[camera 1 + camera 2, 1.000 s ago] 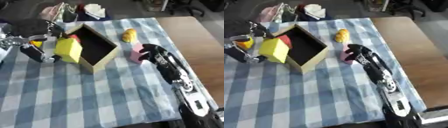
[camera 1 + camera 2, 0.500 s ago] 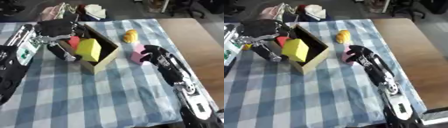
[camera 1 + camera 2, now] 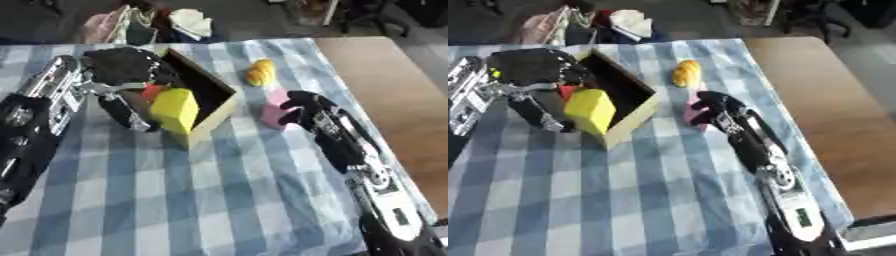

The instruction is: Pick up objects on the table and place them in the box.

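Yellow house-shaped block (image 3: 175,110) now over the near rim of the open cardboard box (image 3: 220,95), brought across from beside its wall a second back | drop looks close | left hand (image 3: 122,67) curled round block, arm reaching across from left | right hand (image 3: 302,107) fingers curled above pink block (image 3: 273,113) on checked cloth (image 3: 219,190) | orange piece (image 3: 259,73) waits beyond.

Evenly lit from above, soft throughout, edges smeared by motion blur; faint shadows beneath the right hand (image 3: 302,107); dim, indistinct clutter beyond the bench (image 3: 219,200).
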